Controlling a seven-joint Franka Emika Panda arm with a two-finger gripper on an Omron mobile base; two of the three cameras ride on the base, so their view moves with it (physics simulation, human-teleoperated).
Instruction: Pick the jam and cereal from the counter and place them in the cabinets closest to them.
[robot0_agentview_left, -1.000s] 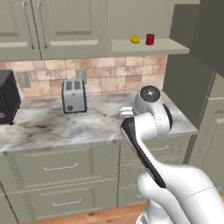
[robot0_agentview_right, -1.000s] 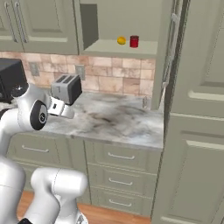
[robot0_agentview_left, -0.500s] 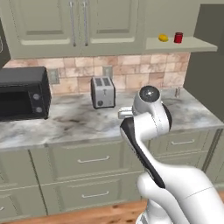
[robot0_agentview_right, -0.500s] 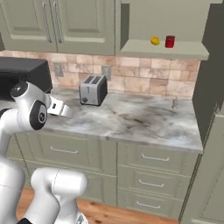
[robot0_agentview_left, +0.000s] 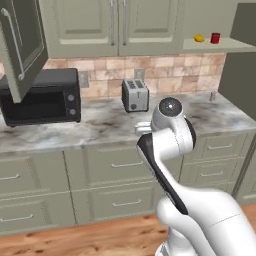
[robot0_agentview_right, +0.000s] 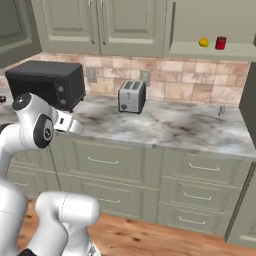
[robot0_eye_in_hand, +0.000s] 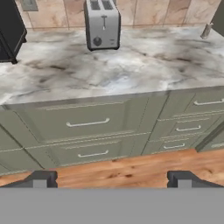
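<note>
While jam (robot0_agentview_right: 220, 43) shelved, gripper (robot0_eye_in_hand: 111, 178) gapes empty.

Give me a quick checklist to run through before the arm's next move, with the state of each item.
1. Hand open and empty: ok; the two dark fingertips stand far apart with nothing between them.
2. Small red cylindrical jam jar already in the doorless shelf recess, beside the small yellow fruit: ok.
3. Cereal box located: cannot tell; I can't pick it out on the marbled counter.
4. Wall cabinet door above the black microwave open: ok, it stands swung out.
5. Hand clear of the silver toaster: ok, the hand hangs off the counter front, over the drawers.
</note>
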